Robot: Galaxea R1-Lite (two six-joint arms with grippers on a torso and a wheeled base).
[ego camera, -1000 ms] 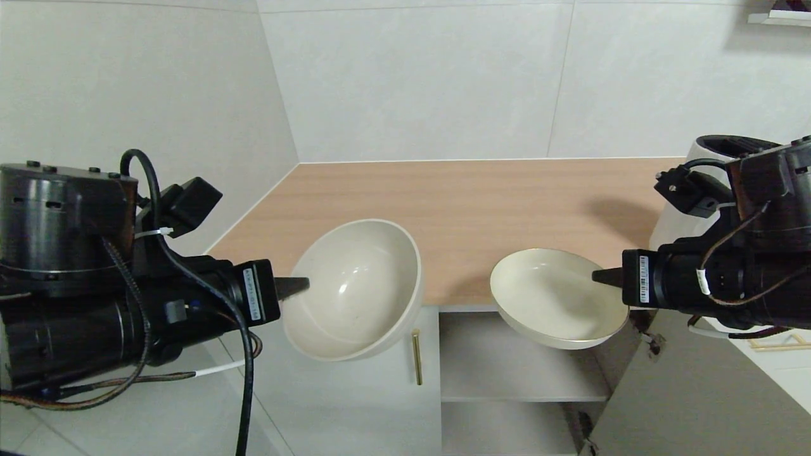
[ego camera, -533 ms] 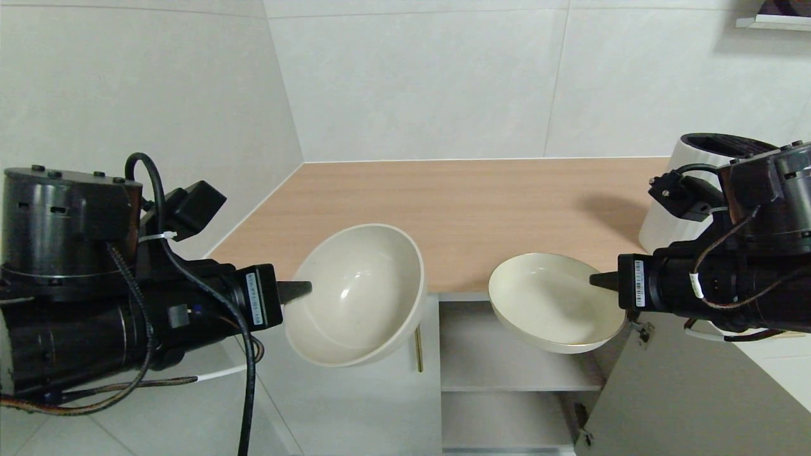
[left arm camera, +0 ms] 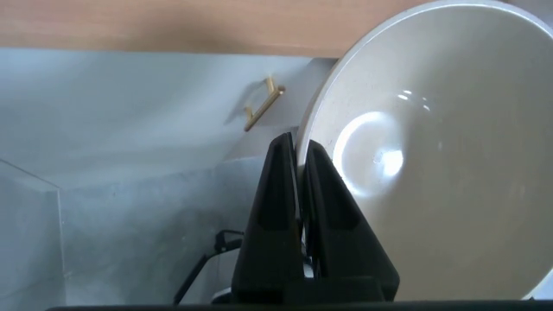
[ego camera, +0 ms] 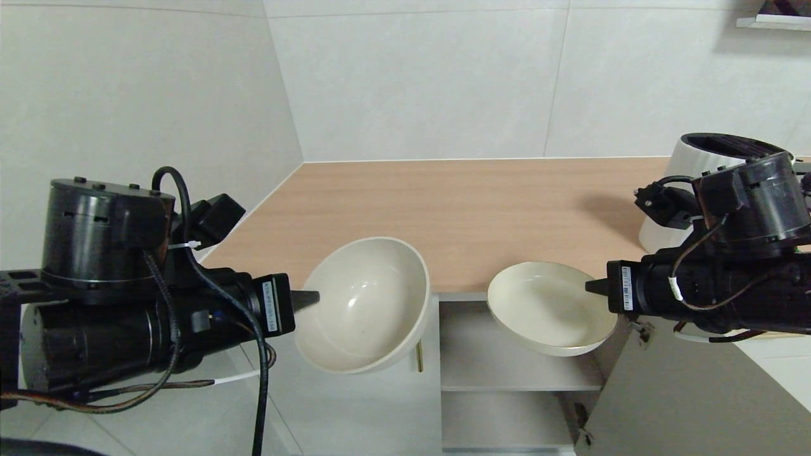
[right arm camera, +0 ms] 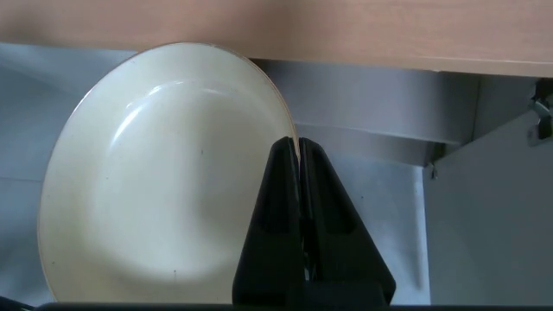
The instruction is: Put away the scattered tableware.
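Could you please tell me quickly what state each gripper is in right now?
Left gripper: jaws closed on the rim of the deep bowl.
Right gripper: jaws closed on the rim of the shallow dish.

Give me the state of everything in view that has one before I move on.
Left gripper: shut on the bowl's rim.
Bowl: held in the air, tilted, nothing in it.
Right gripper: shut on the plate's rim.
Plate: held in the air, tilted, nothing on it.
Right cupboard door: open.
Left cupboard door: shut.
White pot: upright on the counter, top open.
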